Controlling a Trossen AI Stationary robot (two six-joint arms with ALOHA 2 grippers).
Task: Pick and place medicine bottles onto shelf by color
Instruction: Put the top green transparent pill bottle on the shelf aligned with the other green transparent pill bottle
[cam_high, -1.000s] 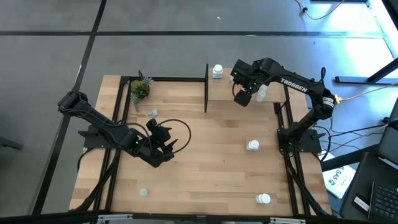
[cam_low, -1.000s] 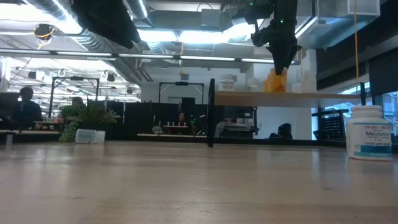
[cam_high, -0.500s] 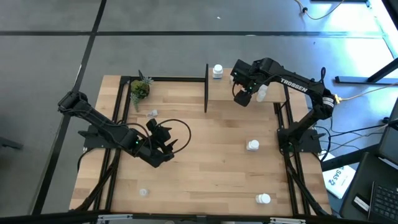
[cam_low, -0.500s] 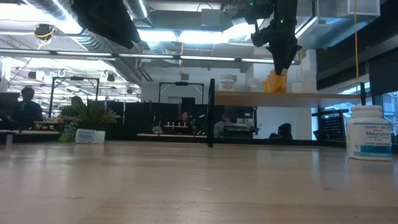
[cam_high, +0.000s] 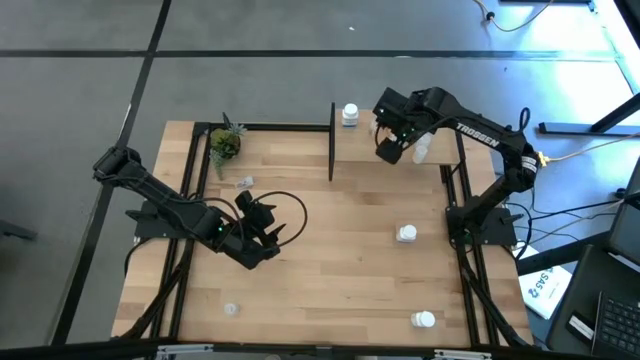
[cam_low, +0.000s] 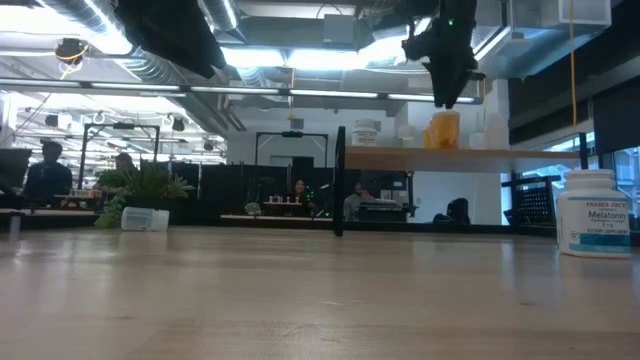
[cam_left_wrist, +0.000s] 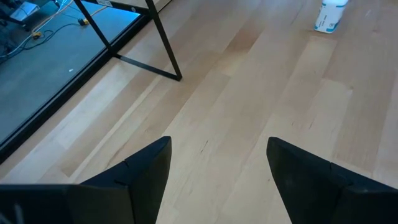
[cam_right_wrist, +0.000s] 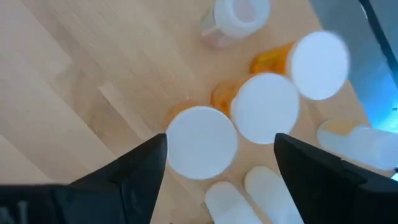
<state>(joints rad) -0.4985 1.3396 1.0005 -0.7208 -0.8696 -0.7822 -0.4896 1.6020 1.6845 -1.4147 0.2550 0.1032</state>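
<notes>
Right gripper (cam_right_wrist: 214, 165) hung over orange bottle (cam_right_wrist: 200, 142) on shelf (cam_high: 365, 150), upper right, fingers apart; best lifted straight up, clear of neighbouring caps. Left gripper (cam_left_wrist: 214, 162) idle, fingers apart.

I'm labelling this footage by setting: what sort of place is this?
Probably an open-plan robotics lab or office: exposed ceiling ducts, seated people at desks behind the table, and loose cables on the grey floor beside the rig.

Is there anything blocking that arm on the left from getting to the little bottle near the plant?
Nothing visible does. The left gripper hangs with its jaws open over bare wood, and the clear bottle lies beside the potted plant with only bare tabletop between them.
</notes>
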